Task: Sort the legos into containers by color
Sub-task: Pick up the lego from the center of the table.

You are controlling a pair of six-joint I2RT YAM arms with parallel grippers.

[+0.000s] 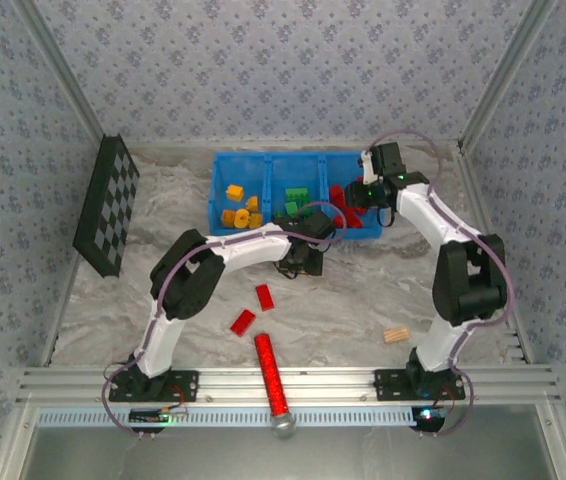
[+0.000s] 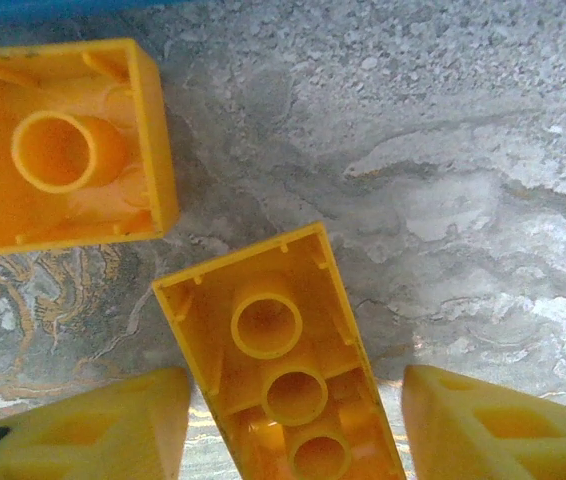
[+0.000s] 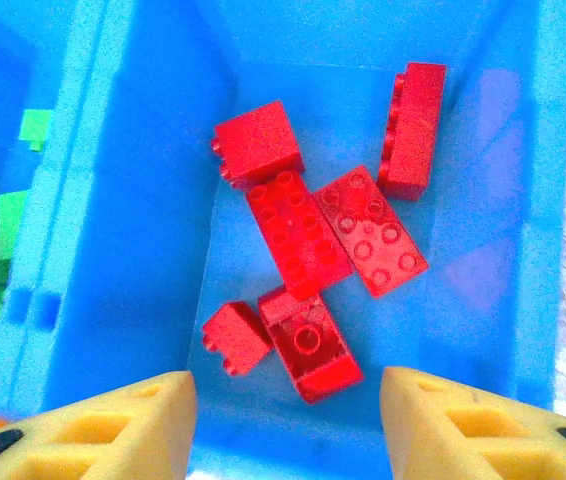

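**A:** Looking at the left gripper (image 2: 293, 388), has it got anything?

**B:** Not yet. Its jaws stand partly open and straddle a long yellow-orange brick (image 2: 283, 370). The brick lies hollow side up on the table (image 2: 463, 150), with a gap showing on either side.

**A:** And where is that on the table?

**B:** Toward the far edge, just in front of the blue bin (image 1: 219, 158). I take the blue strip at the top of the wrist view for its near wall, though too little shows to be sure.

**A:** What could go wrong?

**B:** The brick sits skew between the fingers (image 2: 93, 430). They might catch opposite corners, so it could twist or squirt out. A square yellow-orange brick (image 2: 63, 150) lies close ahead and could get knocked.

**A:** The right gripper (image 3: 283, 385)?

**B:** Open and empty, hanging over the red compartment (image 3: 143, 200), where red bricks (image 3: 303, 240) already lie.

**A:** Anything else to do?

**B:** One red brick (image 1: 263, 297) and another (image 1: 242, 321) wait mid-table. If both arms head for the bin together, they could crowd each other.
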